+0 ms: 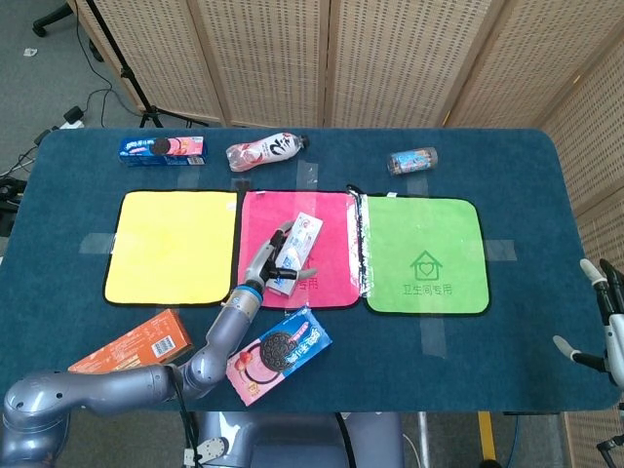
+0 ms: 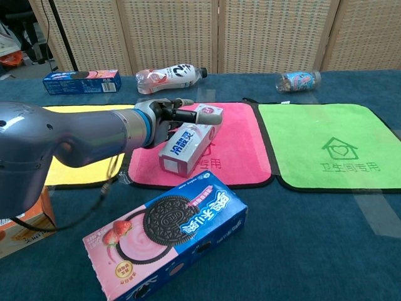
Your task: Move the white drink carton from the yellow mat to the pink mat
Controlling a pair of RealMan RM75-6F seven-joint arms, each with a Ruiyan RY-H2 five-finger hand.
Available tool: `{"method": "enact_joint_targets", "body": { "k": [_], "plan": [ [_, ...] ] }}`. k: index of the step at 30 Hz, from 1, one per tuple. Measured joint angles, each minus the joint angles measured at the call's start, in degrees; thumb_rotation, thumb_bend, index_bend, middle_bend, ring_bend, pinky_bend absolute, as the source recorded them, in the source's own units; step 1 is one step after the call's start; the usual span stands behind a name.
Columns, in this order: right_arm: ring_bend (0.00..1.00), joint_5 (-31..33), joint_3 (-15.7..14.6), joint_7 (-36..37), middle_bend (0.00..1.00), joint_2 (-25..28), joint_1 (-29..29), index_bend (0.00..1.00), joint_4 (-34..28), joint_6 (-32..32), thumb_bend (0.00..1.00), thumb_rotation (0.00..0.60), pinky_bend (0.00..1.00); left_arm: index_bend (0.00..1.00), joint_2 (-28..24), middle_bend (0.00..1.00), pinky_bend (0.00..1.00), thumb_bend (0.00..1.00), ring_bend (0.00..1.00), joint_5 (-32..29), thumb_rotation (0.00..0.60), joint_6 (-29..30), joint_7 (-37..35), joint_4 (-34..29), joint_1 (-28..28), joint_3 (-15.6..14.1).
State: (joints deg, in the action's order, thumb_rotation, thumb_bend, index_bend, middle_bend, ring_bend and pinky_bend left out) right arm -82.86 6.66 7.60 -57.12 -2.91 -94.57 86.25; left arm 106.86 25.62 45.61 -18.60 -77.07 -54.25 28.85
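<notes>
My left hand point(image 1: 270, 255) point(image 2: 168, 118) is against the white drink carton point(image 1: 295, 253) point(image 2: 188, 143), which is slanted at the middle of the pink mat point(image 1: 331, 219) point(image 2: 233, 135). Whether the carton's lower end touches the mat I cannot tell. The yellow mat point(image 1: 172, 246) point(image 2: 62, 168) lies bare to the left. My right hand point(image 1: 606, 322) shows only at the far right edge of the head view, beside the table with fingers spread and nothing in it.
A pink and blue Oreo box point(image 1: 277, 354) point(image 2: 166, 235) lies in front of the pink mat. An orange box point(image 1: 132, 342) sits front left. The green mat point(image 1: 425, 255) lies to the right. At the back lie a blue cookie box point(image 1: 162, 148), a bottle point(image 1: 265, 151) and a small bottle point(image 1: 412, 160).
</notes>
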Motion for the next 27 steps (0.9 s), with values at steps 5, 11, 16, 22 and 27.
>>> {"method": "enact_joint_targets", "body": {
  "k": [5,11,16,22,27],
  "plan": [
    [0.00,0.2,0.1,0.3,0.00,0.1,0.0,0.00,0.1,-0.1,0.00,0.600,0.00,0.00,-1.8,0.00,0.00,0.03,0.00,1.7,0.600,2.1,1.2,-2.5,1.5,0.3],
    [0.00,-0.4,-0.1,0.5,0.00,0.2,0.2,0.00,-0.2,0.4,0.00,0.600,0.00,0.00,-7.5,0.00,0.00,0.01,0.00,5.7,0.600,4.1,3.4,-7.1,5.2,-1.3],
    [0.00,-1.0,-0.4,-0.1,0.00,0.1,0.2,0.00,-0.4,0.5,0.00,0.600,0.00,0.00,-15.0,0.00,0.00,0.01,0.00,12.0,0.600,6.8,4.9,-11.4,10.2,-3.9],
    [0.00,-1.8,-0.7,-1.2,0.00,-0.1,0.4,0.00,-1.0,1.0,0.00,0.600,0.00,0.00,-25.8,0.00,0.00,0.00,0.00,22.1,0.600,8.4,5.1,-15.2,16.6,-7.8],
    [0.00,-2.4,-0.9,-2.0,0.00,-0.3,0.5,0.00,-1.3,1.5,0.00,0.600,0.00,0.00,-32.3,0.00,0.00,0.00,0.00,32.7,0.600,11.8,4.1,-15.3,22.2,-11.7]
  ]
}}
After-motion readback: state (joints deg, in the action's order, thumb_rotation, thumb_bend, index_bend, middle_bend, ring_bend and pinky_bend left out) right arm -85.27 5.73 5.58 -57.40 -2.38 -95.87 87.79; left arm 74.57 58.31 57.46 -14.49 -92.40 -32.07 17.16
